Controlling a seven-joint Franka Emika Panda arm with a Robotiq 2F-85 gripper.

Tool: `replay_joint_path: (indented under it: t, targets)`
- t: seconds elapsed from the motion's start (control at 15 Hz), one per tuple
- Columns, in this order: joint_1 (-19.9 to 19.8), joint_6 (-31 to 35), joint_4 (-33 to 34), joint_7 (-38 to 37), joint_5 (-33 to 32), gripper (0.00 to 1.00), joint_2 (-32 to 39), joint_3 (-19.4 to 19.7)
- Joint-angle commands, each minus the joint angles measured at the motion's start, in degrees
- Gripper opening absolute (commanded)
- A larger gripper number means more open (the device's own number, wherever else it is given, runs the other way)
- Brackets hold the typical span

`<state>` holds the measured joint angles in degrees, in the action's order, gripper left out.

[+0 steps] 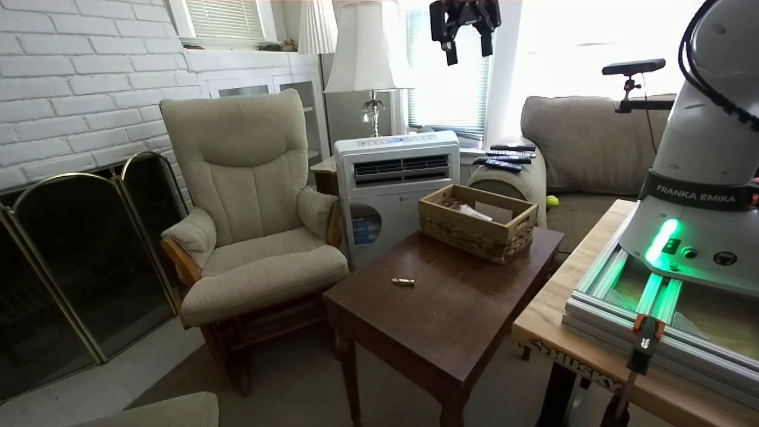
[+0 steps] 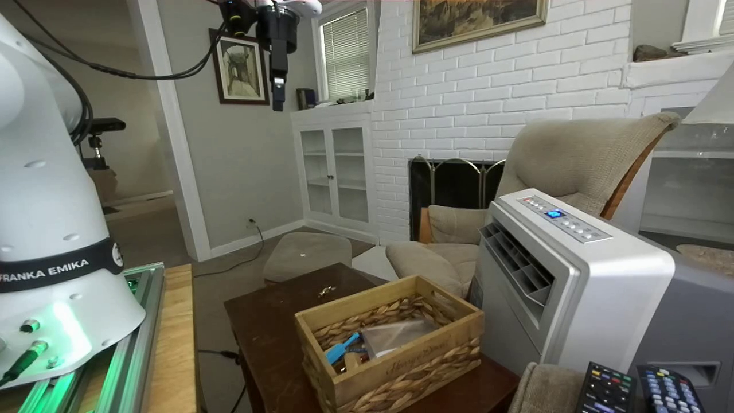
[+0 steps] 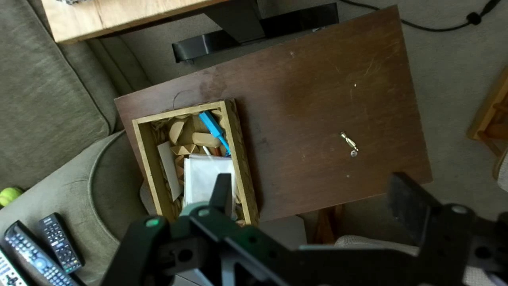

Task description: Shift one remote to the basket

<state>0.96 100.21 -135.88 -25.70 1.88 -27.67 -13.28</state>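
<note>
Remotes (image 3: pixel 37 254) lie on the sofa arm (image 3: pixel 75 188) near the cluttered basket (image 1: pixel 462 236) and white appliance (image 1: pixel 409 204), gripper (image 1: pixel 469 56) spread wide.

The smooth white rounded arm shell (image 2: pixel 43 201) has shallow dimples (image 2: pixel 35 164). A black collar band (image 1: pixel 697 193) carries FRANKA EMIKA in white capitals. Below it, a glowing green light strip (image 1: pixel 661 240) sits beside round dark connector sockets (image 1: pixel 689 252). Black flexible cables (image 2: pixel 155 77) are fitted externally. The matte black two-fingered gripper (image 1: pixel 469 55) has jointed links (image 3: pixel 262 248) and round screw heads (image 3: pixel 459 209).
</note>
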Motion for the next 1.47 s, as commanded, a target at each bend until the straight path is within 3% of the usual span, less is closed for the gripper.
replay_joint_path:
  t: [0.0, 0.4, 0.87, 1.0, 1.4]
  targets:
    - [-1.1, -0.6, 4.5, -4.1, 1.9, 1.0, 7.6, 1.7]
    - [-0.1, 9.3, 8.0, 3.2, 1.3, 1.0, 15.8, 5.6]
    - [-0.8, 18.8, 9.0, 17.2, 1.0, 1.0, 19.8, 10.4]
    - [-0.4, 18.0, 8.3, 14.3, 0.3, 1.0, 18.9, 10.3]
    - [-0.5, 18.8, 7.6, 16.3, 0.8, 1.0, 18.6, 11.2]
